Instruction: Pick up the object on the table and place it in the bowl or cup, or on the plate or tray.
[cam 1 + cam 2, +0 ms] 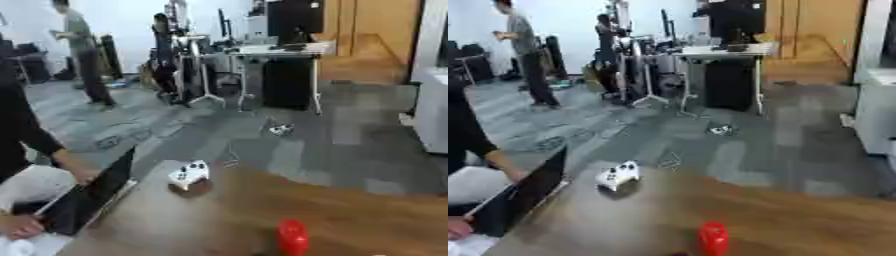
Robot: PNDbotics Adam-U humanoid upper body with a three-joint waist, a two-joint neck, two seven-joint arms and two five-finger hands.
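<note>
A red upright object stands on the wooden table, at the bottom edge of both views; only its rounded top and upper body show. No bowl, cup, plate or tray appears in either eye view. Neither of my hands appears in either view.
A white game controller lies at the table's far left corner. An open black laptop sits at the left edge, with a seated person's arm beside it. Beyond the table are grey floor, a desk and stands.
</note>
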